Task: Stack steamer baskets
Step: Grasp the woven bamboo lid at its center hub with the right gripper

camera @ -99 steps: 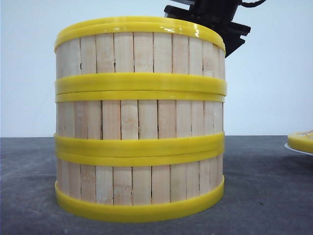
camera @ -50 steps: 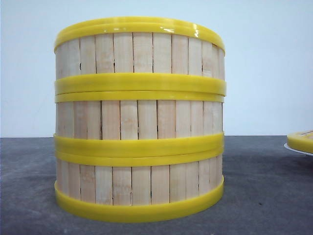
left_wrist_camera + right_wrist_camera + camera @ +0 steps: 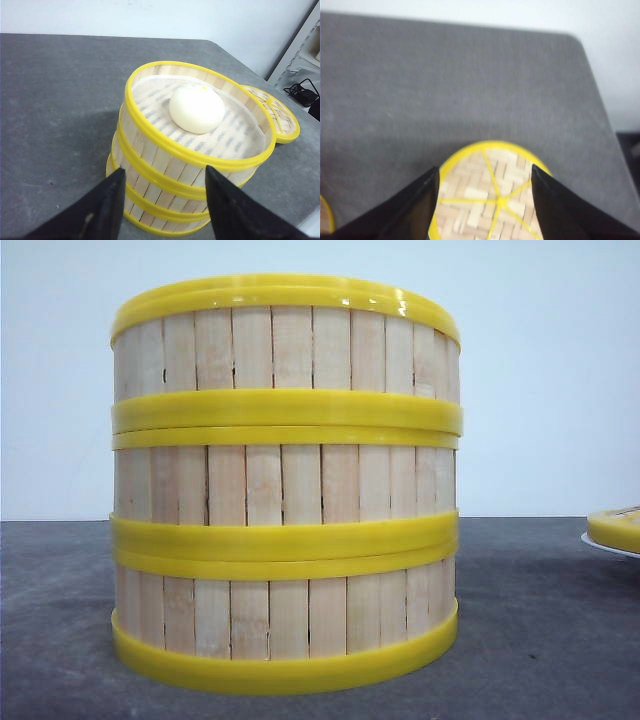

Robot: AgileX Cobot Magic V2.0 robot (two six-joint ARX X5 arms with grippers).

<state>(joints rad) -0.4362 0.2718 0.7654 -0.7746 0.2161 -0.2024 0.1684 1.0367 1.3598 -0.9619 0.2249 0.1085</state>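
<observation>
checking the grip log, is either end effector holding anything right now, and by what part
Nothing is held. The left end effector is open near the stacked steamer baskets; the right end effector is open above the lid.

Pale wood, glossy yellow rims, matt grey surface

The walls of the steamer baskets [image 3: 285, 485] are made of pale, unvarnished vertical wooden slats with fine grain, bound by smooth, glossy yellow rings that look like plastic and catch highlights. A thin, whitish, cloth-like liner is seen inside the top basket, and a smooth, matt white bun [image 3: 196, 108] is laid on it. The lid [image 3: 492, 197] is woven of pale wooden strips within a yellow rim and ribs. The table [image 3: 60, 100] is covered in a matt, finely textured dark grey surface. The left gripper [image 3: 162, 200] and right gripper [image 3: 485, 197] are finished in matt black.
</observation>
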